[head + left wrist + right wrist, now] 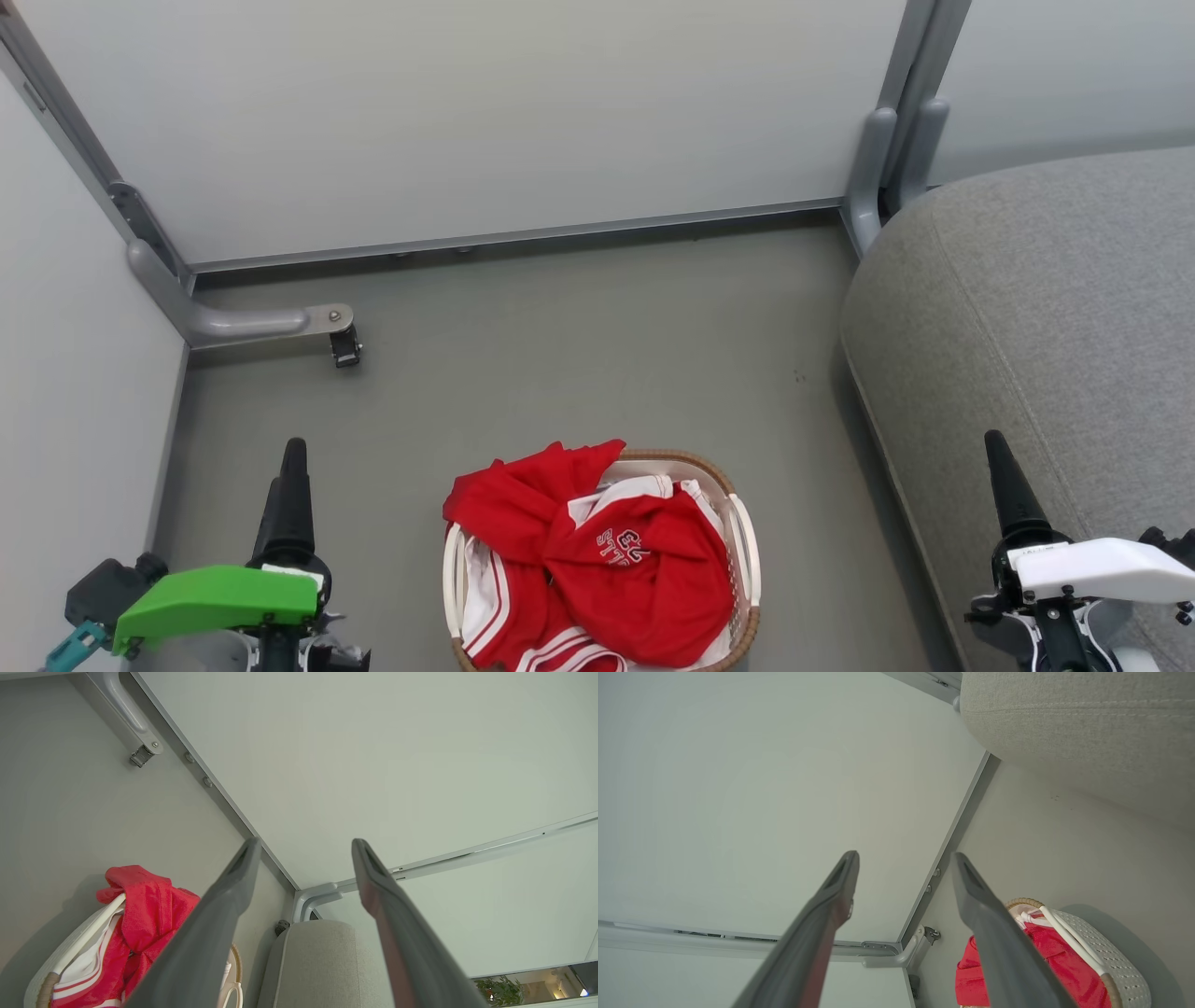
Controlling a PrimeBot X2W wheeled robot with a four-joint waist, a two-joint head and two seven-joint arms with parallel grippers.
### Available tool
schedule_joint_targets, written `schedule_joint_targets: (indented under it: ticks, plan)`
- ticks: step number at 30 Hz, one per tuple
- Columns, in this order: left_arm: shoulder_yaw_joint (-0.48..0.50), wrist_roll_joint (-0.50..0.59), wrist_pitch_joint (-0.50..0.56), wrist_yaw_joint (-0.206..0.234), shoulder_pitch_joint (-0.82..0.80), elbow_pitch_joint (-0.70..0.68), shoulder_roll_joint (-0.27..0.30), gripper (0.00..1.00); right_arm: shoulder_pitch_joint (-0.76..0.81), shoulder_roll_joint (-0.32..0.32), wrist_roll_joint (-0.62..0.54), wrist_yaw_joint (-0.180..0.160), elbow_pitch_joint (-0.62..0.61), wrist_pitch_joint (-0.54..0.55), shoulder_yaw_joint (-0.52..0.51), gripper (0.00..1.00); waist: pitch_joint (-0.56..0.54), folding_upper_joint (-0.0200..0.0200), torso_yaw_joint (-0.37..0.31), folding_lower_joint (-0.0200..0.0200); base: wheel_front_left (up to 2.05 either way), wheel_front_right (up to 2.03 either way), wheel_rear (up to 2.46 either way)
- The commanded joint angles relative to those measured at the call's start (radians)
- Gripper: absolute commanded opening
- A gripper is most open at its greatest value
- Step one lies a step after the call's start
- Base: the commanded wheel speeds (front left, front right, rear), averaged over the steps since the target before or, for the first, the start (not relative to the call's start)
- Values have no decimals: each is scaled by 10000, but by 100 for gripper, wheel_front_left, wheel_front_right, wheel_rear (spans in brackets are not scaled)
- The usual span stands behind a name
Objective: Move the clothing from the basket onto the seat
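Red soft sports clothing (597, 560), jersey on top of striped shorts, heaped in small oval white lattice basket with brown woven rim (686, 460) on grey floor (579, 355). One red end spills over basket's far-left rim. Big grey fabric seat (1046, 308) right of basket. Basket lies between our hands: left hand (291, 457) to its left, looks bit nearer; right hand (997, 448) to its right, beside seat. Both hands open, holding nothing: wrist views show fingers spread, head view sees them side-on. We guess next: reach down toward basket.
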Motion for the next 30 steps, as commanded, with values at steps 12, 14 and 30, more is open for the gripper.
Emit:
schedule_joint_targets:
  ticks: [12, 14, 30]
  plan:
    - [-496, 2214, -490, 437, 134, -349, 61, 100, 72, -90, -2634, 4, -311, -498, 194, 100, 48, 0, -6, 0, 0, 0, 0]
    - [-572, 2614, -558, 476, 158, -366, 62, 100, 92, -92, -3019, 4, -338, -566, 243, 100, 55, 0, -7, 0, 0, 0, 0]
    - [-982, 4923, -1032, 713, 330, -373, 78, 100, 174, -112, -5310, 5, -314, -1041, 431, 100, 92, 0, 15, 0, 0, 0, 0]
